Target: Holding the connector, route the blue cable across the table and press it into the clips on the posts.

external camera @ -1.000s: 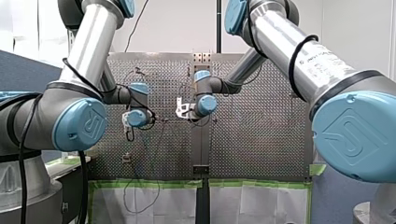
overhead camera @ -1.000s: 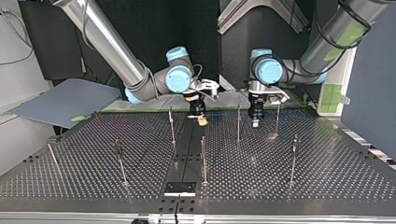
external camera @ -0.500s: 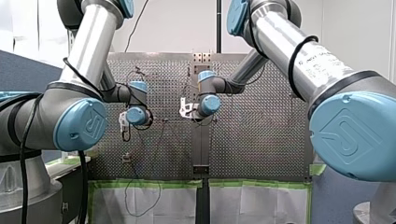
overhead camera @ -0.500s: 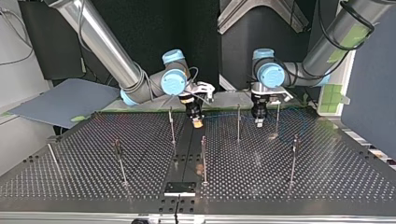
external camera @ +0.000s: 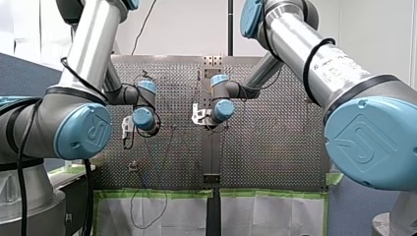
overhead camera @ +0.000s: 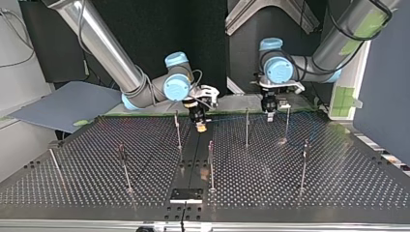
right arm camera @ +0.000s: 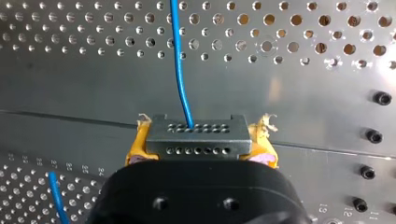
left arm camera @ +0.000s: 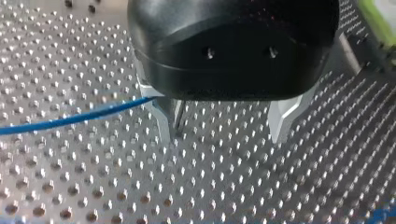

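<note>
Bench: You are looking at a metal bench drilled all over with holes. In the top view a solid strip runs down its middle.
Posts: Thin upright posts stand spread over the bench, well apart from one another. Their clips are too small for you to make out.
Plate: A small black plate lies on the strip at the top view's near edge.
Right claw: The right claw is clamped on the connector, with a yellow pad on either side. In the top view it hangs over the strip, towards the bench's far edge.
Cable: The cable leaves the connector's upper row of holes and runs ahead of the right claw, across the strip and onto the drilled metal. In the left wrist view it crosses the bench up to one finger of the left claw; you cannot tell whether it touches.
Left claw: The left claw stands wide, with its metal fingers apart just above the holes.
Room: In the front view you see a white wall behind the bench. Green tape edges the pale sheets below it. In the top view a grey board lies tilted beside the bench at the left, and the backdrop behind the arms is dark.
</note>
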### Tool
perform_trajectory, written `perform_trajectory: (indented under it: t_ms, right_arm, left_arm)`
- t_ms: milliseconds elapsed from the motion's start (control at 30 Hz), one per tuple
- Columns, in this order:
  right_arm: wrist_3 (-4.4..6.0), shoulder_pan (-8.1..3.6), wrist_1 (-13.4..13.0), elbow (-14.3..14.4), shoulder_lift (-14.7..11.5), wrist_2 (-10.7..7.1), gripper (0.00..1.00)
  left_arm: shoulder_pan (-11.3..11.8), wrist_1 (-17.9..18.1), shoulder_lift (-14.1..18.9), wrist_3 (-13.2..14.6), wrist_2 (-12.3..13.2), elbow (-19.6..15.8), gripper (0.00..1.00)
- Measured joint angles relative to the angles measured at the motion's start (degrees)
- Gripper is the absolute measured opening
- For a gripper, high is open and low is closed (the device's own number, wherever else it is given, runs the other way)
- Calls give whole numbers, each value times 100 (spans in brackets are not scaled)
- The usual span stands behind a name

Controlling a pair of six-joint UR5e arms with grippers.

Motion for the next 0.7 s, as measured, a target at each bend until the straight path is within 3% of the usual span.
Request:
perform_trajectory:
  t_ms: [300,467,700]
  right_arm:
    - [-20,-30,129,0,-1,-23,0]
    - [-23,-46,154,1,-3,-40,0]
    - [-24,-79,158,1,-11,-95,0]
  left_arm:
    - [-294,94,419,-101,5,-388,98]
    - [-479,73,636,-114,-7,-447,98]
    - [-803,154,694,-249,-82,-450,98]
